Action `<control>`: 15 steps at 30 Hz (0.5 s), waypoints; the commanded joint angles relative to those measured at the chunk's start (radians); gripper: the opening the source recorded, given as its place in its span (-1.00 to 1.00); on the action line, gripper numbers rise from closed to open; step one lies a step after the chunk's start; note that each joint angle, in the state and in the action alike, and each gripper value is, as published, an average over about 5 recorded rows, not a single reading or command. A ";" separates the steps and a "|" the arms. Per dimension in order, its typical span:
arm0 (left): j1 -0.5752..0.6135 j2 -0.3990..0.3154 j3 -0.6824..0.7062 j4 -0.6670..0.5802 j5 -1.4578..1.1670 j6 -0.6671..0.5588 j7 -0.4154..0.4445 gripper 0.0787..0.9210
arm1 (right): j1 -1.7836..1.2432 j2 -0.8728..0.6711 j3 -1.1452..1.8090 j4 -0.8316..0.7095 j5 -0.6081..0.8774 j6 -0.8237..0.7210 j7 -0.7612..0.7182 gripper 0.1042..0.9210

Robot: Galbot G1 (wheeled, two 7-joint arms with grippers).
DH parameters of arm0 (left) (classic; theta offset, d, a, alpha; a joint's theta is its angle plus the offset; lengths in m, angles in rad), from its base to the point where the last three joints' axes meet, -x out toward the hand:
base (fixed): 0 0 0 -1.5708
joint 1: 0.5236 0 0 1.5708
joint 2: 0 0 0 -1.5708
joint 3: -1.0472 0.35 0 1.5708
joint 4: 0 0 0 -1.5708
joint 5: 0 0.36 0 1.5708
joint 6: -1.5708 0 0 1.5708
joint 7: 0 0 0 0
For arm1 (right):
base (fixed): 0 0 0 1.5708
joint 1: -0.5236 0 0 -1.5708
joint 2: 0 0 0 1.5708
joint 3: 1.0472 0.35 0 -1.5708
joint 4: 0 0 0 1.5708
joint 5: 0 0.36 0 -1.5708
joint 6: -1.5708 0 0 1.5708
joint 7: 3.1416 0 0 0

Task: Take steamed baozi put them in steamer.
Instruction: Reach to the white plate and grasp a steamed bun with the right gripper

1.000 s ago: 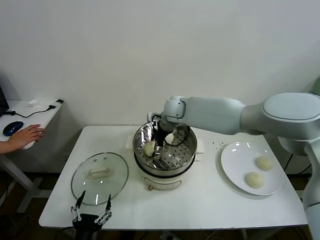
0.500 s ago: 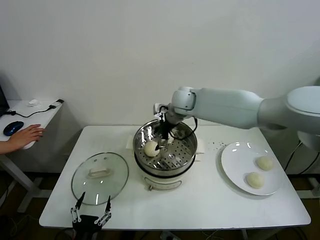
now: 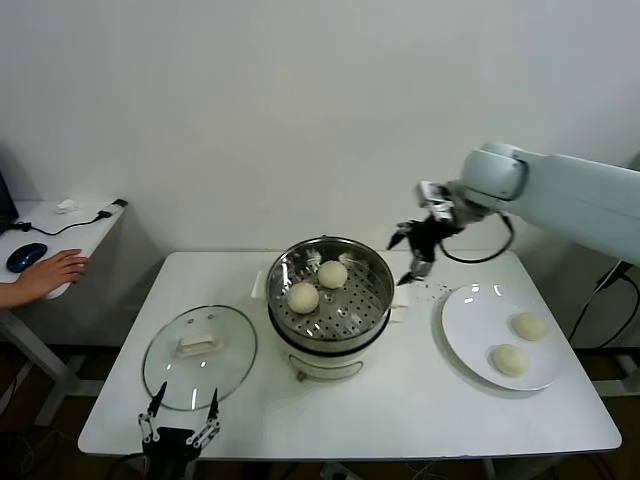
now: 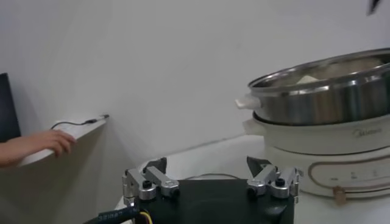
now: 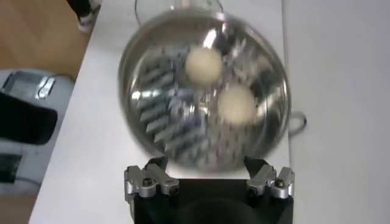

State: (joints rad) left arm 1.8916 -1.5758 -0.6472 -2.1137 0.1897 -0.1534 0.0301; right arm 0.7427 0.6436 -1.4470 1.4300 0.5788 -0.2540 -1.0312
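The steel steamer stands mid-table on its white base, with two baozi on its perforated tray, one at the left and one farther back. Both also show in the right wrist view. Two more baozi lie on the white plate at the right. My right gripper is open and empty, in the air between steamer and plate. My left gripper is open and parked at the table's front left edge.
A glass lid with a white handle lies flat left of the steamer. A person's hand rests on a side table at far left beside a mouse. The steamer's side shows at the right of the left wrist view.
My right gripper has left the steamer, rising and moving right toward the plate, empty. A second baozi now lies in the steamer. The left arm has not moved.
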 commanded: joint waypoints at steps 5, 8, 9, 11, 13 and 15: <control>0.009 -0.006 -0.006 -0.006 0.013 -0.002 0.002 0.77 | -0.510 -0.352 0.386 -0.044 -0.445 0.133 -0.108 0.76; 0.014 -0.007 -0.004 -0.006 0.016 -0.001 0.001 0.77 | -0.647 -0.331 0.491 -0.087 -0.495 0.141 -0.111 0.76; 0.014 -0.008 -0.003 -0.005 0.019 0.000 0.001 0.77 | -0.682 -0.322 0.516 -0.100 -0.509 0.142 -0.112 0.76; 0.015 -0.009 -0.002 -0.002 0.023 0.001 -0.001 0.77 | -0.733 -0.298 0.558 -0.122 -0.544 0.145 -0.113 0.76; 0.016 -0.011 -0.001 0.000 0.026 0.003 -0.003 0.77 | -0.765 -0.267 0.582 -0.145 -0.573 0.145 -0.113 0.76; 0.017 -0.013 0.000 0.003 0.028 0.006 -0.007 0.77 | -0.793 -0.231 0.605 -0.172 -0.596 0.145 -0.111 0.76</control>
State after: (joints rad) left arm 1.9071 -1.5864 -0.6477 -2.1125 0.2114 -0.1495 0.0245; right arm 0.2562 0.4171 -1.0741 1.3459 0.1840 -0.1446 -1.1168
